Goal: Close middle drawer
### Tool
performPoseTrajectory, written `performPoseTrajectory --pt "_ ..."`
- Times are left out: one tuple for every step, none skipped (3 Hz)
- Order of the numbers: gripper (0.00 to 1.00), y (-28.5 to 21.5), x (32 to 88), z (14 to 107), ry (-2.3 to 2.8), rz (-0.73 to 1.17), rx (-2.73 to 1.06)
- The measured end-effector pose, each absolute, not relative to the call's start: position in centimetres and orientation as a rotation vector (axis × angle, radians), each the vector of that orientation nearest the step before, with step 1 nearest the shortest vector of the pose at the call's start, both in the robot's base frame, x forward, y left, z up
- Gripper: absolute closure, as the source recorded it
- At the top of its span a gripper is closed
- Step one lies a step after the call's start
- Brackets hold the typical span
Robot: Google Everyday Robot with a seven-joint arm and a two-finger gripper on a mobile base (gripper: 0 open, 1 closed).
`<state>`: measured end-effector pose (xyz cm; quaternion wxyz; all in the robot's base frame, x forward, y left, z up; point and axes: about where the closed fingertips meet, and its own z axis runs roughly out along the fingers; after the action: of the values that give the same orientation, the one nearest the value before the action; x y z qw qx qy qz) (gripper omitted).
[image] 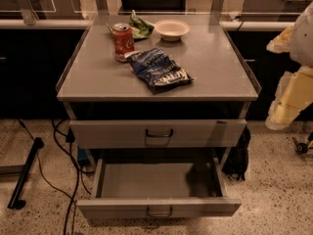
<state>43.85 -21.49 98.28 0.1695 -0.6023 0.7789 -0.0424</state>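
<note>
Grey metal middle drawer (117, 207) stands pulled out at 6 o'clock, beneath the shut top drawer (107, 133). The gripper (286, 104) hangs at 3 o'clock, well apart from it; its fingers are wide apart. It should probably drop low, meet the front panel beside the loop handle (159, 212), and push squarely toward 12 o'clock.

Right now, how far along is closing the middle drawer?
Nothing looks done yet: the middle drawer is pulled well out, its bare tray showing. In hand: the gripper hangs to the right of the cabinet, above the drawer's level and apart from its front panel. Left: reach that front and push it in flush under the top drawer.
</note>
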Motion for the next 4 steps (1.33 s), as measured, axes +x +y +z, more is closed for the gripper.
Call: performPoseTrajectory --pt "0.37 -21.3 43.0 96.8 2.222 -0.111 -1.700" --pt "0.61 -20.8 40.8 94.5 2.222 -0.077 -1.681" --pt "0.82 -20.1 38.9 91.4 2.209 -0.015 -1.667" --pt "1.00 -19.5 37.4 86.2 2.210 0.116 -1.638"
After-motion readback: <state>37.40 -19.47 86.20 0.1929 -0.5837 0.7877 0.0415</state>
